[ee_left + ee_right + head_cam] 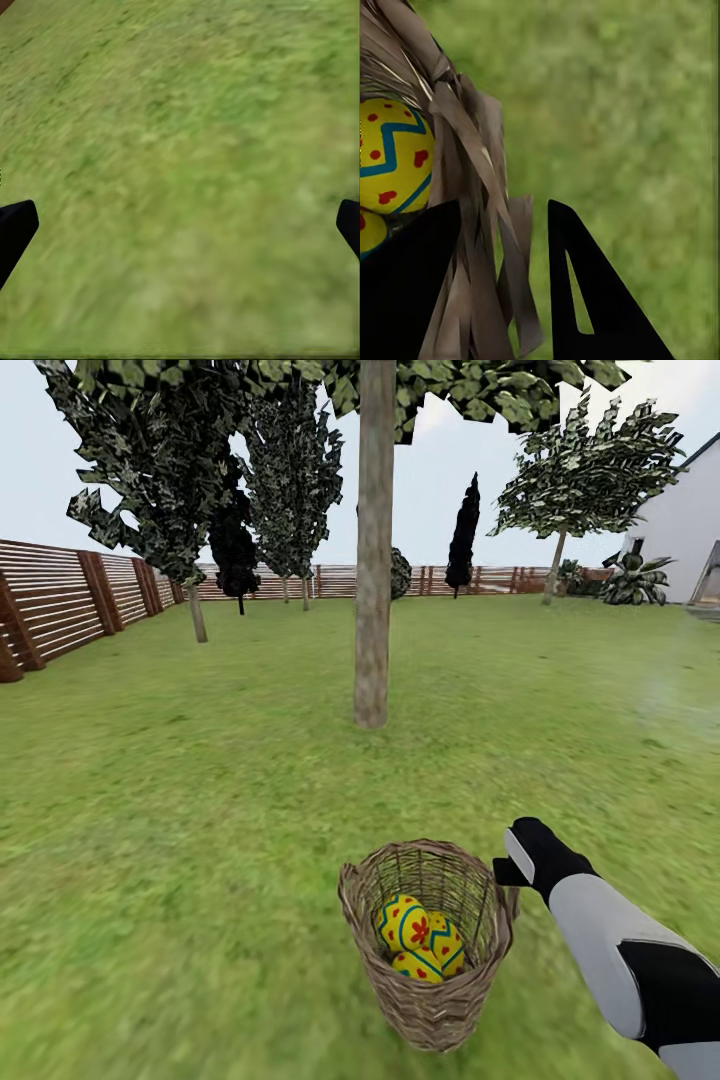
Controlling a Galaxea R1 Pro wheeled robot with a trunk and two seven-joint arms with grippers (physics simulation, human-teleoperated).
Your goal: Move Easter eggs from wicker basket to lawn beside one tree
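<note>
The right gripper (510, 867) pinches the braided rim of the wicker basket (428, 1000), one finger inside the wall and one outside, apparently to carry the whole load toward the thick grey-brown tree (373, 560) standing farther off on the lawn (200, 780). The glossy yellow Easter eggs (420, 938), banded in blue zigzags and dotted red, sit nested in the open-woven bowl. The left gripper (180, 225) hangs spread and empty over mottled grass.

The lawn (180, 810) holds 1 wicker basket (428, 1000) containing 3 Easter eggs (420, 938), with 1 thick-trunked tree (373, 560) beyond and 1 gripper (515, 870) beside the rim.
</note>
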